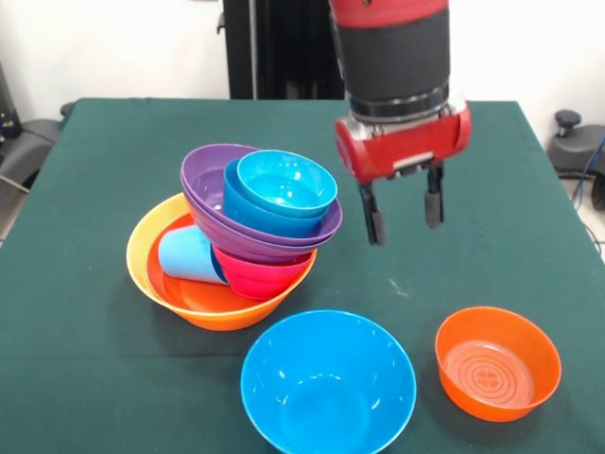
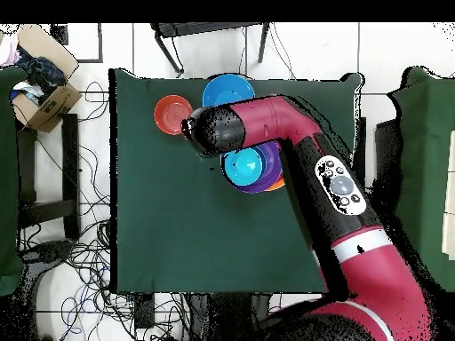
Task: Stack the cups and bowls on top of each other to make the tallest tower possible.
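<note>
Hovering empty above the cloth, the gripper (image 1: 405, 214) hangs with its two black fingers (image 1: 374, 222) spread apart and nothing between them, at about three o'clock from the tower (image 1: 248, 236) and clear of it. It is on the move, at a point where it could drop onto either loose bowl.

Nearest the front view's camera, at six o'clock in the picture, a large blue bowl (image 1: 327, 383) sits upright on the green table (image 1: 85, 284). Just beside it, toward four o'clock, a smaller orange bowl (image 1: 497, 361) also sits upright; both lie apart from the pile, so they are presumably the pieces left to add.

Farther back, at nine o'clock from the gripper, stands the tower. Its base is a wide yellow bowl with a smaller orange one nested in it. Inside that lie the light blue cup (image 1: 188, 255) on its side and a red-pink bowl (image 1: 255, 276), and they prop up the upper bowls. That uneven support probably explains the lean: the purple bowls (image 1: 203, 180) tilt toward the viewer, carrying a blue bowl (image 1: 248, 210) and a cyan bowl (image 1: 286, 182) nested on top.

From overhead, the arm (image 2: 302, 146) covers much of the pile.
</note>
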